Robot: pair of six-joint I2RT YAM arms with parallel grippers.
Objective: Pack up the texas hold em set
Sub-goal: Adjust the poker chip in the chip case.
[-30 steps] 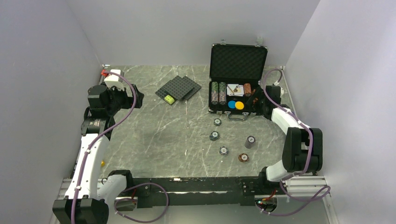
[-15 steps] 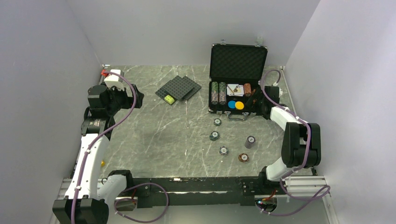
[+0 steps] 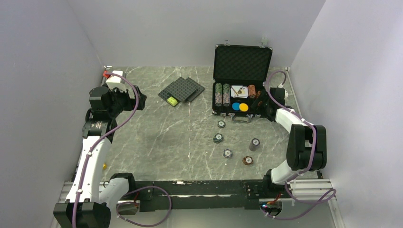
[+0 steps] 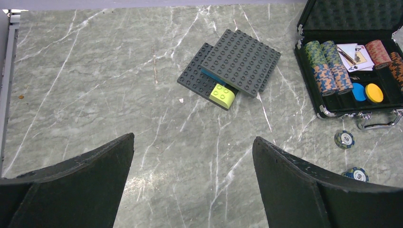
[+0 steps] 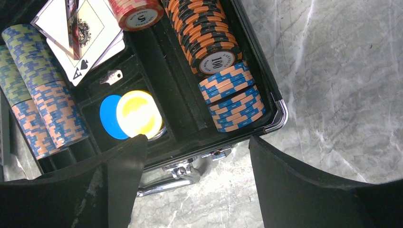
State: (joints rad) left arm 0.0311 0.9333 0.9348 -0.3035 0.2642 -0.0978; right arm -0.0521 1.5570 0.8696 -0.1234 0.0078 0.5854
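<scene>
Top view: the open briefcase sits at one o'clock on the worktop, loose chips at its six. Only the right wrist view shows the blue-and-orange stack near the right claw, spread wide and empty. The left claw likewise.

Raised briefcase lid blocks rear, top open

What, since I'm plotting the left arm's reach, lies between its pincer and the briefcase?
The dark grey studded plates with a yellow-green brick lie there, clearest in the top view.
</scene>
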